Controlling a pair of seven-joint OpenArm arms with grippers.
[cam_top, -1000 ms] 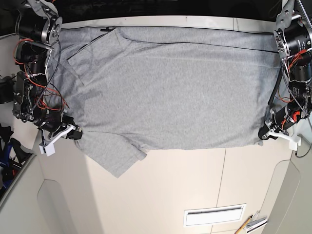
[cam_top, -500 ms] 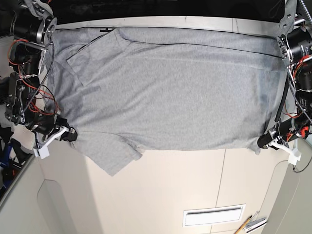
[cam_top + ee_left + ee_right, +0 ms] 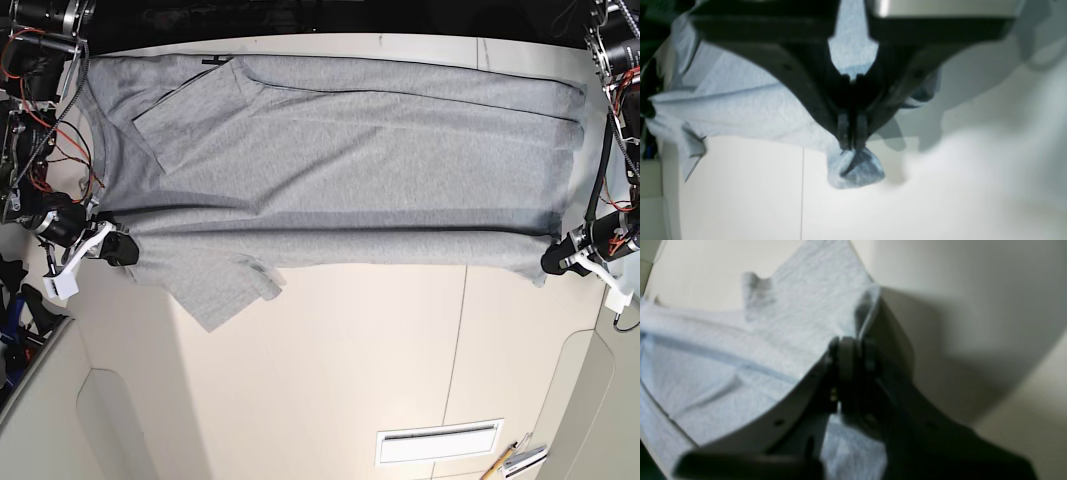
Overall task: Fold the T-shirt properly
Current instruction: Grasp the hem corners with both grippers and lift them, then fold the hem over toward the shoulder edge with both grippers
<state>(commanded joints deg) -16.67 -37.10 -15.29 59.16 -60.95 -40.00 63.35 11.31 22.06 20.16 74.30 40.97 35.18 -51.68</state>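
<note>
T-shirt [image 3: 330, 170] spans the table [image 3: 330, 380] — left jaws [image 3: 850, 146] and right jaws [image 3: 848, 343] pinch its near corners.

My light heather-grey cotton short-sleeved T-shirt [image 3: 330, 170] lies stretched sideways, plain side up, near edge lifted, one sleeve hanging loose.

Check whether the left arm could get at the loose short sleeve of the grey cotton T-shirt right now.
Probably not: the left gripper is shut on the T-shirt hem corner, and the sleeve lies across the table beside the right gripper.
</note>
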